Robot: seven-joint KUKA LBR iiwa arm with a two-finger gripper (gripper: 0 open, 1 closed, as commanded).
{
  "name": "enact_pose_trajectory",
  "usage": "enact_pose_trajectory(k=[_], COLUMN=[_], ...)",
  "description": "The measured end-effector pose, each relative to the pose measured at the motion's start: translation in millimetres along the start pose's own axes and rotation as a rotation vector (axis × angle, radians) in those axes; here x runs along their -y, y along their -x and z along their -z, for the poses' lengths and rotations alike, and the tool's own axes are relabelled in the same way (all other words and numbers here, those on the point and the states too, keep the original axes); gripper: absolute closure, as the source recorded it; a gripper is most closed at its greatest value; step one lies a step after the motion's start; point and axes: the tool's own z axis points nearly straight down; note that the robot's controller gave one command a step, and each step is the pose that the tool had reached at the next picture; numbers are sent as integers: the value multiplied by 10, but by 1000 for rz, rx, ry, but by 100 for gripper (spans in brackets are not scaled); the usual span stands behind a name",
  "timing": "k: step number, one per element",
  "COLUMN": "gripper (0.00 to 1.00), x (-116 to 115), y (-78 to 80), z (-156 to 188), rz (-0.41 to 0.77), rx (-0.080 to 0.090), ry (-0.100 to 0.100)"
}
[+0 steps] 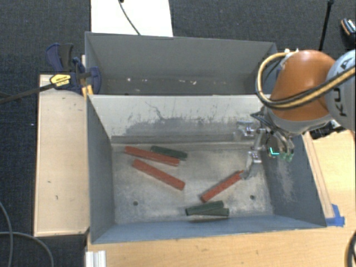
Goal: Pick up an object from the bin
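Watching remotely, I saw the claw [251, 168] at one end of the slanted red stick [221, 187]; whether spread or pressed together, I couldn't tell.

Bin floor [214, 161] is bare between the left sticks [157, 174] and the red stick [221, 186] beside the gripper [251, 170].

Probably robotics lab: grey metal bin [100, 166] on light wood [33, 21], loose cables [127, 13], robot arm [300, 85].
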Motion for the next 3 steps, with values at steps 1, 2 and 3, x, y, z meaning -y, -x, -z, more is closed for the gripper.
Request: enact_pose_trajectory(k=[1, 2, 3], gripper=[0, 100, 100], x=[232, 227, 256], y=[-140, -113, 122], z=[-1067, -1021, 1114], rz=[-52, -47, 28], rx=[-1, 7, 17], ry=[0, -1, -3])
